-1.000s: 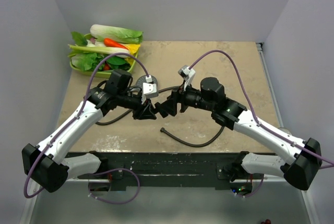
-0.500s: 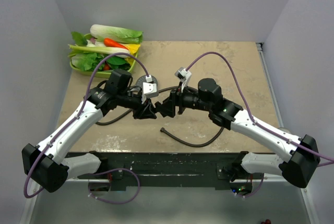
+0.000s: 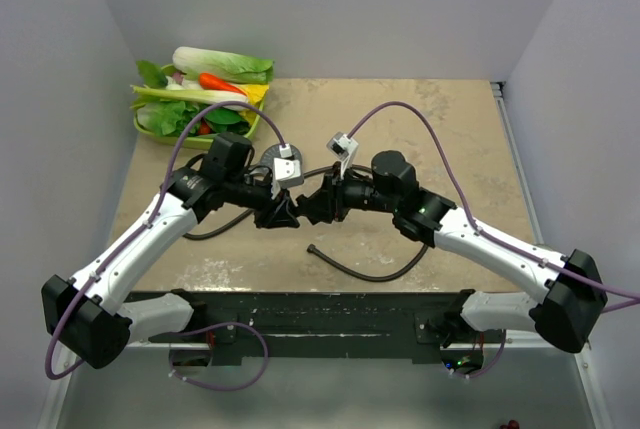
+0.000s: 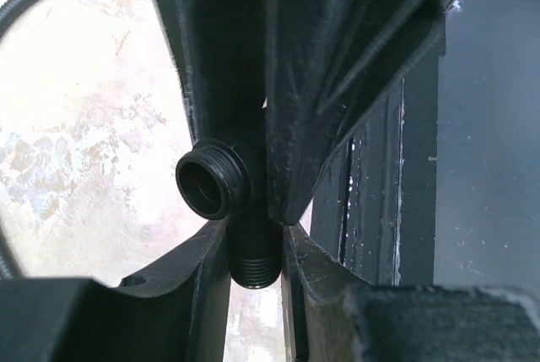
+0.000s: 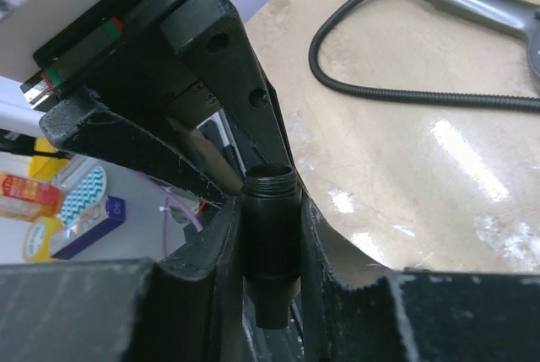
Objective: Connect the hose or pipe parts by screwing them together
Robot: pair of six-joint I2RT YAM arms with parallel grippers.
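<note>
Here, fitting (image 5: 270,235) lengthwise between jaws, threads outward.

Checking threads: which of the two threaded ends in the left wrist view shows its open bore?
The round mouth at centre left, facing the camera; the other threaded end points down at the bottom, side on.

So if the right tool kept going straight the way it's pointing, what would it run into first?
The left tool. The right tool points at it nearly tip to tip, gripping a black threaded fitting that sticks out ahead, and the left tool already holds that fitting too; depth is unclear.
</note>
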